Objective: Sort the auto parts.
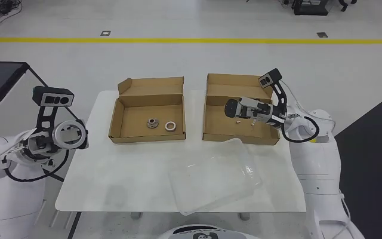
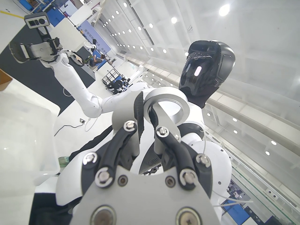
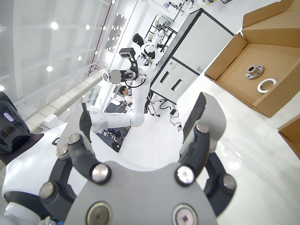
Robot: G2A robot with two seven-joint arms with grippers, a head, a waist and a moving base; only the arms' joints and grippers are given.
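Left end effector (image 2: 146,108) clamps a metal ring (image 2: 178,102) well left of the cardboard box (image 1: 132,119) holding flanged hub (image 1: 153,123) and flat ring (image 1: 171,126), probably its destination; right end effector (image 3: 143,107), fingers apart and empty, hangs right of it.

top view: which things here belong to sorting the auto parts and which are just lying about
Job:
- metal ring clamped in the left gripper
- flanged hub and flat ring in the left box
- small parts in the right box, with the open right gripper above it

Lying about, probably:
- clear plastic tray on the table
- yellow floor line
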